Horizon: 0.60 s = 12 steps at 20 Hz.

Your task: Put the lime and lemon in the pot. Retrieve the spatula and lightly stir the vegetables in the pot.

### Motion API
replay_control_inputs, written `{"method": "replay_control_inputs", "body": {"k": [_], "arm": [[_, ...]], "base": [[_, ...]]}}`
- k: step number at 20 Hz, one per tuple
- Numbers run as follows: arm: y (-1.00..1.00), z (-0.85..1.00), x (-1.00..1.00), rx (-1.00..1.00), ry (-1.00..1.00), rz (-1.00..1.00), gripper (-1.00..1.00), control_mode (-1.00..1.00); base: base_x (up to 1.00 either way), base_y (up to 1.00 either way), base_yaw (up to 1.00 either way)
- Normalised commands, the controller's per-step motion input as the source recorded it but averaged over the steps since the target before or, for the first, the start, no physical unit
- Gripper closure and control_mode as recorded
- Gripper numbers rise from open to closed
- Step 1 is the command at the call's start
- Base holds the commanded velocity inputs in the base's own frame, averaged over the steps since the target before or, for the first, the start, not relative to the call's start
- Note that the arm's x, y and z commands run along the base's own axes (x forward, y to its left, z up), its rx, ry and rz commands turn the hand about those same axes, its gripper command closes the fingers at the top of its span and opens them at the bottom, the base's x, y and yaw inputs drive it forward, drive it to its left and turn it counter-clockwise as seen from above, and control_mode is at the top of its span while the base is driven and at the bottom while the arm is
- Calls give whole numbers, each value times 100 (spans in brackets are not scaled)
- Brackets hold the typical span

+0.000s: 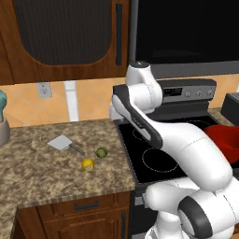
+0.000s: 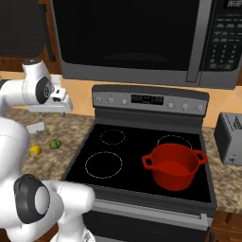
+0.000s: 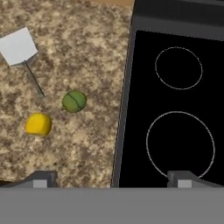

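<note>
- Spatula (image 1: 60,142) lies flat on the granite counter (image 1: 37,172), furthest left, its pale blade up and its thin dark handle running toward the fruits. It looks light and stiff; lying flush, it would best be taken by the handle, which is narrow and may slip.
- Lemon (image 1: 87,164) sits on the counter just beside the handle's end, untouched. It is probably firm and smooth-skinned, and could roll; a grip across its middle seems safest.
- Lime (image 1: 101,152) rests near the lemon, between it and the stove's edge. It is round and likely to roll away if nudged, so the fingers should come down on both sides together.
- Gripper (image 3: 111,179) hangs above the seam between counter and stove (image 2: 142,156), its tips set wide apart with nothing between them.
- Pot (image 2: 174,165) stands on the front right burner, well apart from the fruits. It looks heavy and stable, its mouth wide enough to drop fruit in.
</note>
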Motion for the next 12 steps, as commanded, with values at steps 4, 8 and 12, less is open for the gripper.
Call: {"method": "replay_control_inputs", "body": {"k": [4, 8, 12], "arm": [[72, -55, -1, 0, 7, 0, -100, -100], [62, -55, 0, 0, 9, 0, -100, -100], [53, -55, 0, 0, 11, 0, -100, -100]], "base": [[0, 0, 0], [0, 0, 0], [0, 0, 0]]}}
